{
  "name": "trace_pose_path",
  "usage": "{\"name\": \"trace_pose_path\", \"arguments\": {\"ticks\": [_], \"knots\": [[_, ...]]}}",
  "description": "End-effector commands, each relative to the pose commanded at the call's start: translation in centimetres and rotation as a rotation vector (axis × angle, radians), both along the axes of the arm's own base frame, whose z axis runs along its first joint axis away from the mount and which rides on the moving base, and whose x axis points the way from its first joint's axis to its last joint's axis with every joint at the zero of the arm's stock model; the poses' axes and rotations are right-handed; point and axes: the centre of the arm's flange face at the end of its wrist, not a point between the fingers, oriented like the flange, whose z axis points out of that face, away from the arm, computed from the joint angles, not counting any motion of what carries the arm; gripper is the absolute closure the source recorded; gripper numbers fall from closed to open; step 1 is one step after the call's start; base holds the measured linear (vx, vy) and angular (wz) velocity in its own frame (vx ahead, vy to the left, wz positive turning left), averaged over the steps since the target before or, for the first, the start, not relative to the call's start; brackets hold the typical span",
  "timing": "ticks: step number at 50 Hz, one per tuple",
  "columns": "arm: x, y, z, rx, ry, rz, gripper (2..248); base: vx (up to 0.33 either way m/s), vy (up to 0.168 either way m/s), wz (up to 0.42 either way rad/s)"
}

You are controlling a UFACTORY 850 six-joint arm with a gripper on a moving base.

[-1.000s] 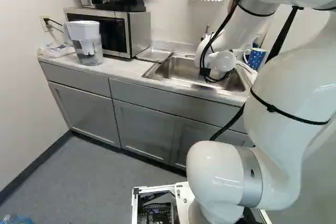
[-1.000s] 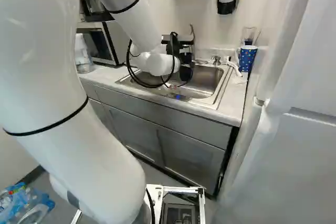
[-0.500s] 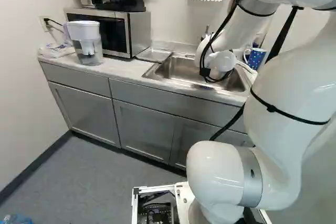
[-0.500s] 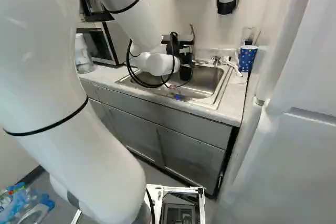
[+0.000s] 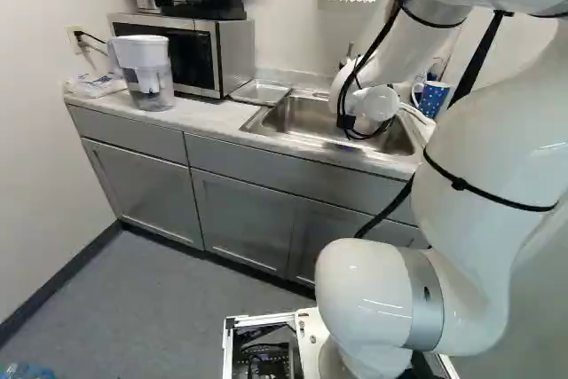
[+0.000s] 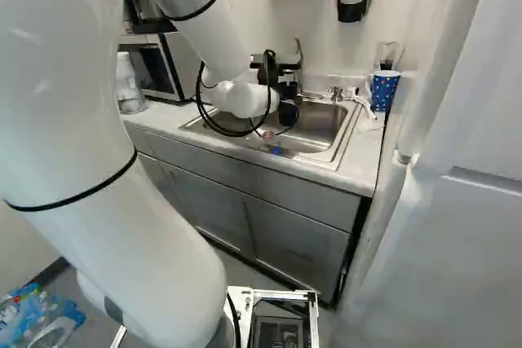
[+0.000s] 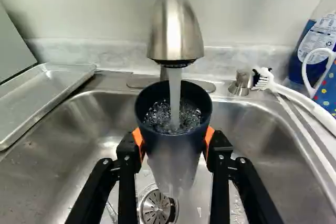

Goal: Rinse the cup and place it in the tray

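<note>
Faucet (image 7: pixel 175 30) blocking above cup (image 7: pixel 168 148), room seemingly open toward tray (image 7: pixel 47 87)

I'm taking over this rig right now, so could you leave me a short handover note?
Gripper: shut on the dark cup, holding it mouth up over the sink.
Places: the cup is right under the faucet, with water running into it. The tray lies beside the sink, on the microwave side.
Done: cup gripped and taking water. I can't tell whether it is rinsed enough.
Left: probably finish rinsing, tip the water out into the sink, then set the cup in the tray and let go.
</note>
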Motion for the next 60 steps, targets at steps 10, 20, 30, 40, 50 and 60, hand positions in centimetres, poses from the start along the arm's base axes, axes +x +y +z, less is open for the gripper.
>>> {"name": "trace_pose_path", "arguments": {"ticks": [10,20,30,40,50,60], "knots": [[0.3,1.4,0.0,0.000,0.000,0.030,125,0.000,0.000,0.000],[0.6,2.8,0.0,0.000,0.000,0.061,125,0.000,0.000,0.000],[0.7,4.3,0.0,0.000,0.000,0.093,125,0.000,0.000,0.000],[1.0,5.8,0.0,0.000,0.000,0.125,125,0.000,0.000,0.000],[1.6,7.2,0.1,-0.001,-0.003,0.157,125,0.000,0.000,0.000],[2.3,8.7,1.0,-0.004,-0.021,0.189,125,0.000,0.000,0.000]]}}
